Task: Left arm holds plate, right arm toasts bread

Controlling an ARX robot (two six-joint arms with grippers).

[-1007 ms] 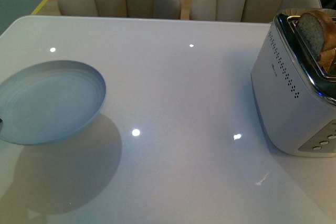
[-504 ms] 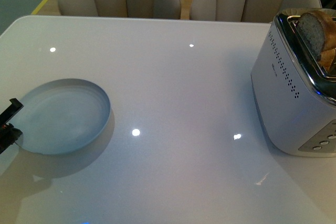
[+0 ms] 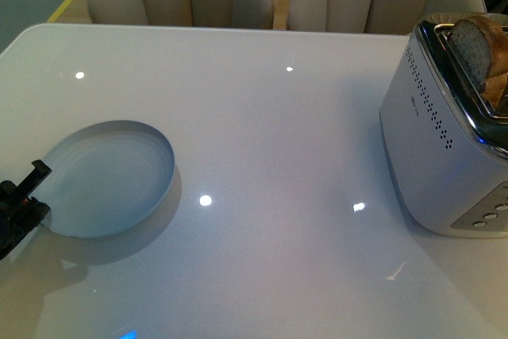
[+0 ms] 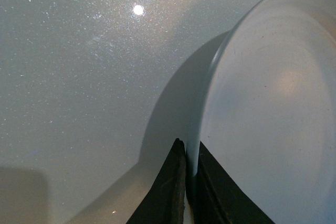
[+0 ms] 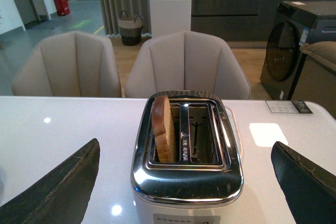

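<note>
Left gripper (image 4: 186,182), jaws clamped on the rim of the plate (image 3: 111,176), now lowered from its earlier tilt to near the table (image 3: 262,117), right gripper (image 5: 184,182) gaping empty before the toaster (image 5: 186,145), bread (image 5: 163,129) standing in one slot, ready for lifting out.

The toaster (image 3: 444,132) stands at the table's (image 3: 270,140) right edge; from it across to the plate (image 3: 111,176) the tabletop lies bare. Bread (image 5: 164,129) fills one toaster slot, its neighbour stands free.
</note>
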